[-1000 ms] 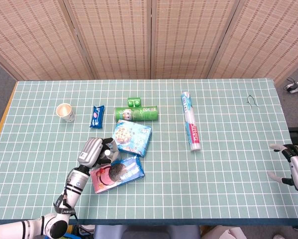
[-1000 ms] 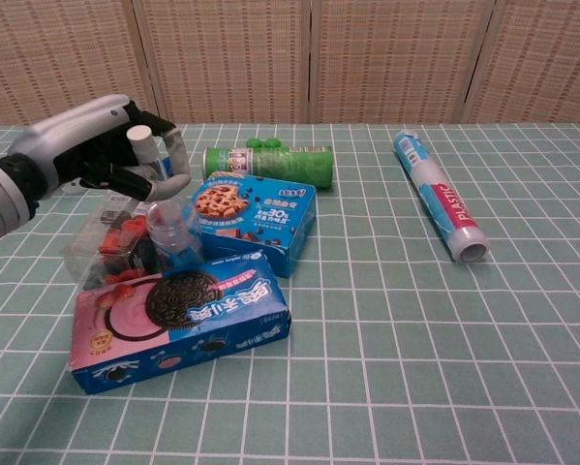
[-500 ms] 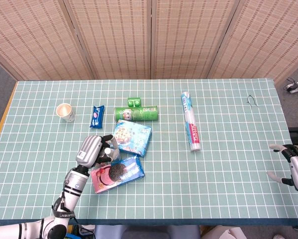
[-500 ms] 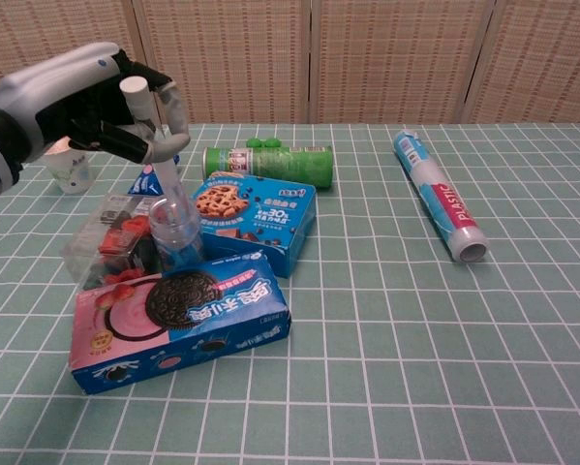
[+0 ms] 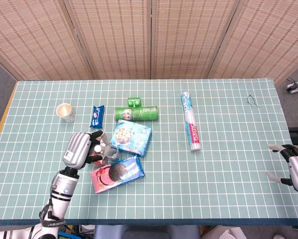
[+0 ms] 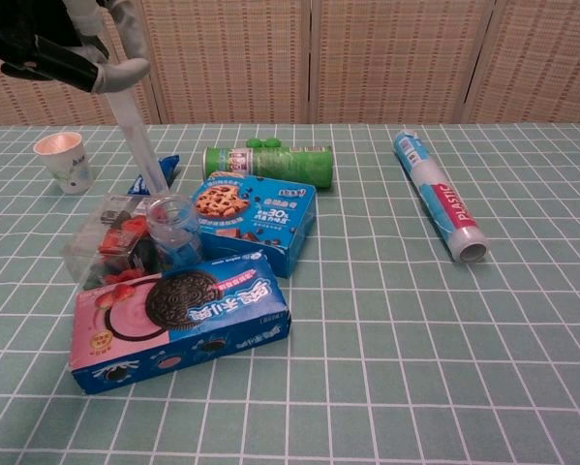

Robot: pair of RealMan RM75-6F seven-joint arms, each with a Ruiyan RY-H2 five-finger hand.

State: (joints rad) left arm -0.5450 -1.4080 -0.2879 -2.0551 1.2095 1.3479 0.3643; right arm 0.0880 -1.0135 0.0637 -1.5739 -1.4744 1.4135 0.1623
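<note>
The left hand (image 5: pixel 80 146) gripped a long clear tube lifted out of a clear bottle (image 6: pixel 171 229) standing upright among snack boxes near the bench's (image 5: pixel 228 164) front left edge, touching the cookie box (image 5: pixel 117 173). Wide bare bench lay to the right. The right hand (image 5: pixel 294 169), fingers spread and holding nothing, was partly cut off at the frame's edge.
</note>
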